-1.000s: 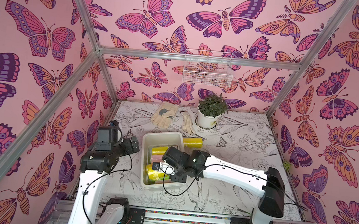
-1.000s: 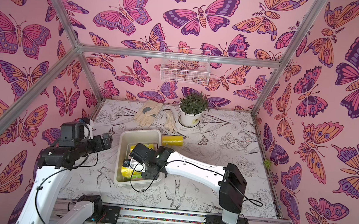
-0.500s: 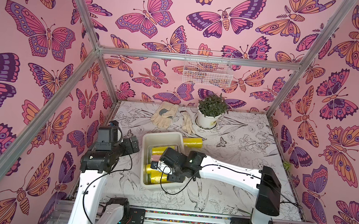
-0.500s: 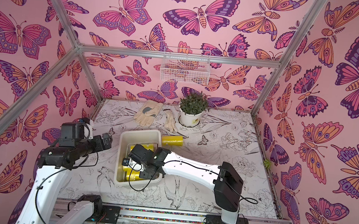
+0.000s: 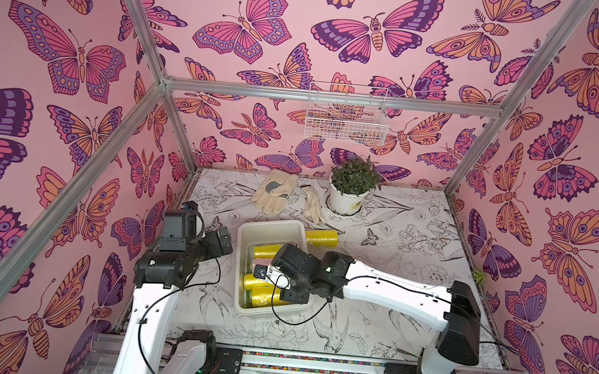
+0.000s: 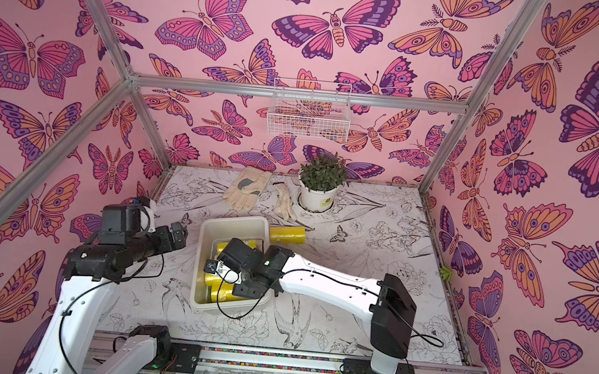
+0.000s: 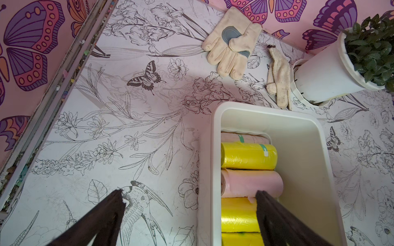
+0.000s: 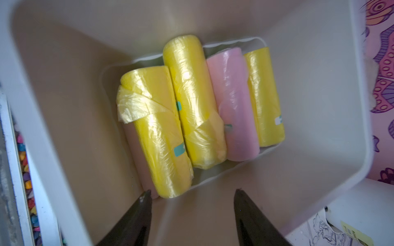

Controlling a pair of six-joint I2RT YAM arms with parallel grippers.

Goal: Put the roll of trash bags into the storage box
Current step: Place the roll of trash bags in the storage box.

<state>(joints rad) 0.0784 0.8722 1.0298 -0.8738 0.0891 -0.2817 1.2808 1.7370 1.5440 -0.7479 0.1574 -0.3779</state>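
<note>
In a top view: right claw (image 5: pixel 274 282) hovers above off-white rectangular plastic storage box (image 5: pixel 273 230). One yellow trash-bag roll (image 5: pixel 323 238) waits on tabletop (image 5: pixel 397 251) off its far-right corner.
Left wrist: left claw (image 7: pixel 189 192) wide apart, parked clear.
Right wrist: claw apart, empty above packed yellow and pink rolls (image 8: pixel 191 102).

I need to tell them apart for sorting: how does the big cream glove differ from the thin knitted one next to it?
The big cream glove is broad and smooth with grey patches; the knitted glove is narrow, fuzzy and speckled. The big cream glove lies clear of the plant pot; the knitted glove lies right beside it. Both are pale and lie on the table.
</note>
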